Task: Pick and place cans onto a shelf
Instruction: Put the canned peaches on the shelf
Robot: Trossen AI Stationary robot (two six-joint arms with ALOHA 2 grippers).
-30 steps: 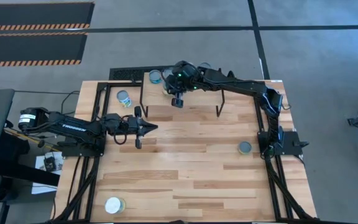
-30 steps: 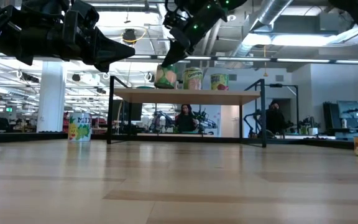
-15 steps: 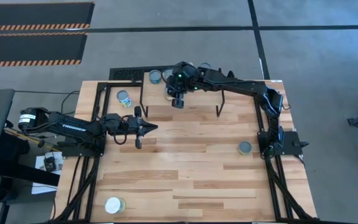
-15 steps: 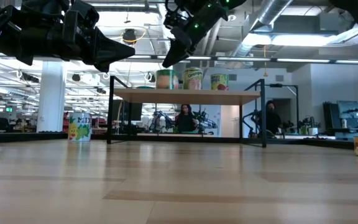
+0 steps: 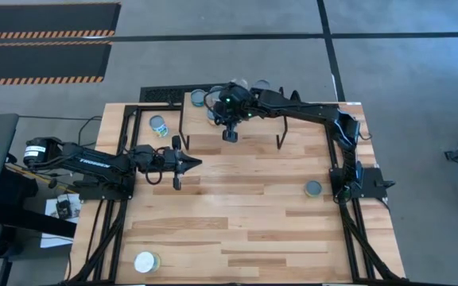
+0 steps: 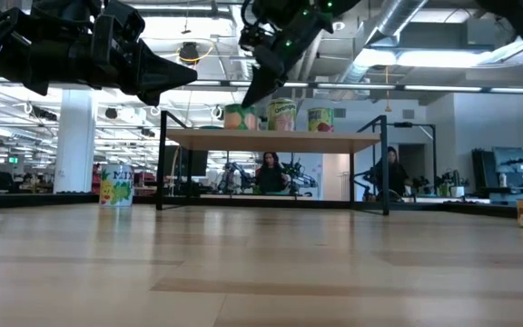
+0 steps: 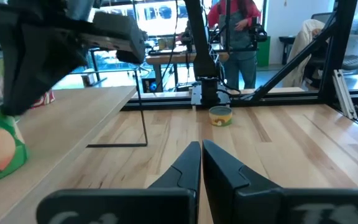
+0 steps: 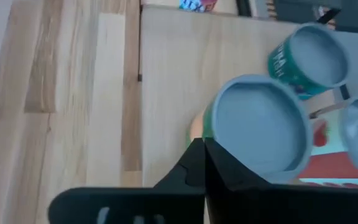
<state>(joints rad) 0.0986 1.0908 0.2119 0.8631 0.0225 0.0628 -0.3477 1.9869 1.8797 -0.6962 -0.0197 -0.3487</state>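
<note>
The shelf [image 5: 253,127] stands at the table's far side, and several cans stand on it. My right gripper [image 5: 230,135] is shut above the shelf. In the low view its fingers slant down at the leftmost can's top [image 6: 249,98]. In the right wrist view [image 8: 202,144] they end beside that can's silvery top [image 8: 263,127], with a green can [image 8: 306,59] behind it. My left gripper [image 5: 189,163] is shut and empty, level over the table's left half. My right gripper's shut fingertips [image 8: 194,155] stand at the rim [image 8: 219,134] of the leftmost can's top, slanting down from above. I cannot tell whether they touch it. The can stands upright on the shelf.
More cans stand on the table: one left of the shelf [image 5: 159,125], one near the right arm's base [image 5: 313,188], and a white-topped one at the near left [image 5: 145,262]. People show in the room beyond the table [image 6: 269,173].
The leftmost can on the shelf leaned under my right gripper's fingertips a second ago and now stands upright. My right gripper has closed above it and shifted slightly toward the table's near edge.
</note>
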